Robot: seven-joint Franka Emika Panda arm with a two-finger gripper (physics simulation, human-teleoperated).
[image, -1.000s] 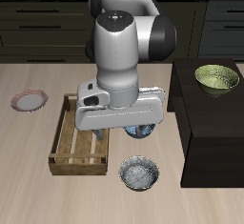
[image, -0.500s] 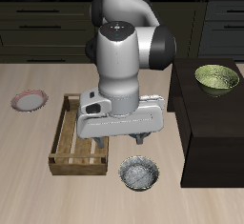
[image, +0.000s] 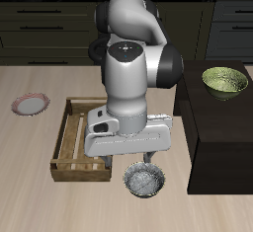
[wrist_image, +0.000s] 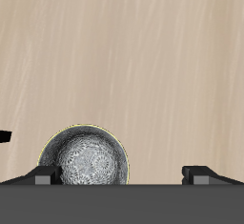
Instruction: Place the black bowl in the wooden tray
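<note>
The black bowl [image: 145, 180] stands upright on the table near its front edge, its speckled silvery inside showing. The wooden tray [image: 83, 143] lies on the table beside it, a little farther back, and holds nothing that I can see. My gripper [image: 141, 161] hangs just above the bowl's back rim, partly hidden by the hand body. In the wrist view the gripper [wrist_image: 124, 176] is open and empty. The bowl [wrist_image: 86, 158] lies below it, off-centre, with one fingertip [wrist_image: 43, 175] over its rim.
A tall dark block [image: 223, 127] stands close beside the bowl and carries a larger yellow-green bowl [image: 224, 81]. A small pink-rimmed plate [image: 31, 104] lies on the table beside the tray. The arm hides the table behind the gripper.
The arm has moved toward the table's front edge and lower, from beside the tray to just above the black bowl. It now hides a blue-patterned bowl seen earlier.
</note>
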